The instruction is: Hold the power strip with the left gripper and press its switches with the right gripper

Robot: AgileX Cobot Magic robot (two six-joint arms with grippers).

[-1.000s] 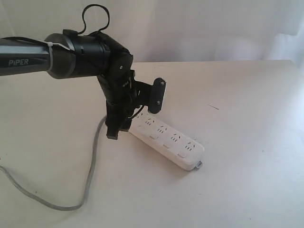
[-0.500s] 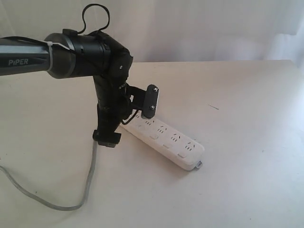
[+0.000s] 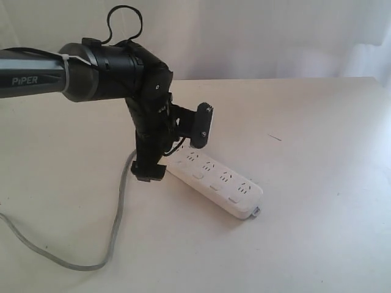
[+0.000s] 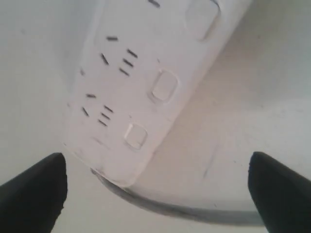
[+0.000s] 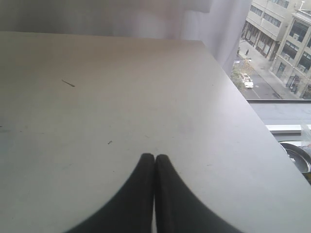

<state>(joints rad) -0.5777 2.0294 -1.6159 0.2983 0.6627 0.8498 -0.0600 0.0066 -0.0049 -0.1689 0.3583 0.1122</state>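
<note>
The power strip (image 3: 211, 182) is seen flat on the table (image 3: 317, 134). Its cord end lies between the spread fingers (image 4: 34, 191) of the left gripper (image 3: 176, 143), untouched by either. The right gripper (image 5: 154, 162) is held closed, empty, over bare tabletop.

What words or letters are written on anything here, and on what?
"PiPER": white letters on the grey arm link of the left arm.
The power strip shows no lettering that can be read in either view of it.
Nothing else carries text.
</note>
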